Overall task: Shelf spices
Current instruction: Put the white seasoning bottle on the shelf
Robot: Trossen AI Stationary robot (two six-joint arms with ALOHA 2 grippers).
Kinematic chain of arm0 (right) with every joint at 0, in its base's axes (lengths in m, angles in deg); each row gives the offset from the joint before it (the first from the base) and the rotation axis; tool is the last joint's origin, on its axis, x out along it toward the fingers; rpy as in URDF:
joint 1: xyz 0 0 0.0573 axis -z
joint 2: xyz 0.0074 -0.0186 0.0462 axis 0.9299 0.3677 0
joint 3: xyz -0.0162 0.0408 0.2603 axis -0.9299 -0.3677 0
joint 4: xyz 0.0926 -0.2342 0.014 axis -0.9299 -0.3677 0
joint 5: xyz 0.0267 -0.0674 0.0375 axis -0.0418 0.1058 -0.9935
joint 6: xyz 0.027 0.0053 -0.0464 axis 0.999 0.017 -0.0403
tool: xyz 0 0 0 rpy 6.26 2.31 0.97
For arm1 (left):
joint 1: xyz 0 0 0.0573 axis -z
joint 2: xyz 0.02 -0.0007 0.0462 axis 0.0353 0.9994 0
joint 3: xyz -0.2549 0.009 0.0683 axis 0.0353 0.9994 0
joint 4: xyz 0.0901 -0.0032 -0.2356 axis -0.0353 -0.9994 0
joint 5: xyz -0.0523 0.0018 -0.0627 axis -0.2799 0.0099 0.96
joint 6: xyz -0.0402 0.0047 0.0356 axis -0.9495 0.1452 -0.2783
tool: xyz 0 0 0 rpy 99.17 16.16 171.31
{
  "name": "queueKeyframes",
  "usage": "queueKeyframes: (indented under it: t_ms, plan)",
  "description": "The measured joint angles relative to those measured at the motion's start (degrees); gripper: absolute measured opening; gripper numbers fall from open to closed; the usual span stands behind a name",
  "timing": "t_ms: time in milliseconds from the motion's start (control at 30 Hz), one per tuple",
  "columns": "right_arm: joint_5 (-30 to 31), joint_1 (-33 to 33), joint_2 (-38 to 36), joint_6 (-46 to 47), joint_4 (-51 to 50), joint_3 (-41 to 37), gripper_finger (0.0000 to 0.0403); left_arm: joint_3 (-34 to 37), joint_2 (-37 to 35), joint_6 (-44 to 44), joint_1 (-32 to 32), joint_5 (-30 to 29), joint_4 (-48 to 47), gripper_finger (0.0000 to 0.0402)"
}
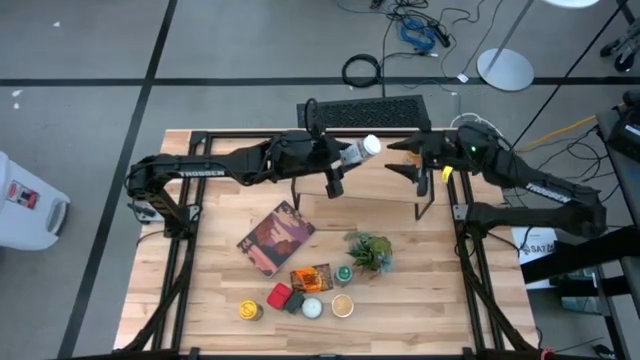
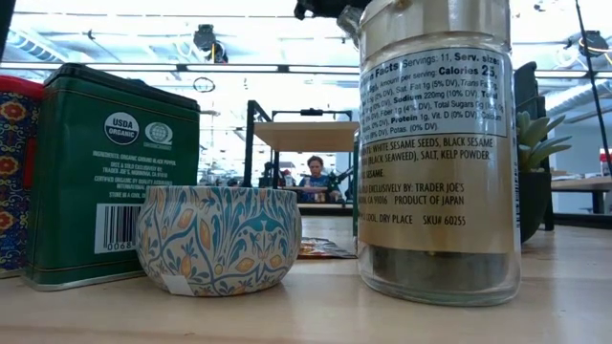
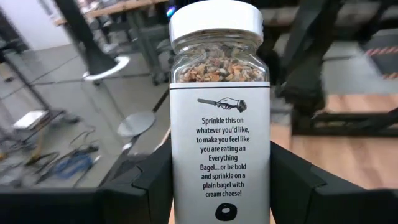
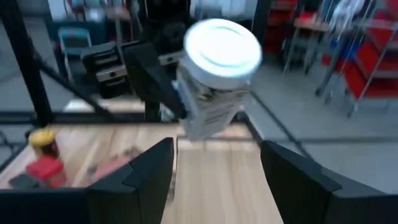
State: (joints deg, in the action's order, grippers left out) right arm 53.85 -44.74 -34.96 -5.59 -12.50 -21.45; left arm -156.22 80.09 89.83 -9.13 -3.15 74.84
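The left end effector (image 1: 345, 160) is up over the far part of the table (image 1: 220, 290), clamped on a white-capped seasoning jar (image 1: 362, 150). In the left wrist view that jar (image 3: 219, 118) sits squarely between the two dark fingers (image 3: 155, 186), label facing out, seeds showing under the cap. The right end effector (image 1: 405, 160) hangs just to the right of it, fingers spread and holding nothing; its wrist view looks straight at the jar's white cap (image 4: 222, 48) from close by, not touching it. The shelf (image 1: 368, 112) lies beneath and between the two grippers at the far edge.

Down at the near edge, the remaining spices cluster: a yellow-topped jar (image 1: 250, 310), a red tin (image 1: 279, 296), a white-lidded tin (image 1: 312, 308), a tan-lidded jar (image 1: 342, 305), and an orange packet (image 1: 311, 277). The potted plant (image 1: 368, 252) stands just beyond them, the maroon book (image 1: 275, 238) to its left.
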Motion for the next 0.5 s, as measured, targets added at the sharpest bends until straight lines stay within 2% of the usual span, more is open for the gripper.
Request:
queueKeyframes:
  t_ms: [267, 367, 500]
  plan:
    - [-0.3, 0.0, -2.5, 1.7, 19.2, -10.7, 0.0231, 0.0, 0.1, -1.6, -0.1, 8.8, 5.0, 0.0198]
    - [-2.9, 0.0, -2.3, 2.1, 26.2, -12.1, 0.0231, 0.0, 0.6, -1.7, 0.0, 9.5, 5.4, 0.0198]
    - [-5.7, 0.0, -2.0, 3.0, 29.2, -12.3, 0.0231, 1.2, 1.3, -2.6, -0.2, 11.0, 7.0, 0.0198]
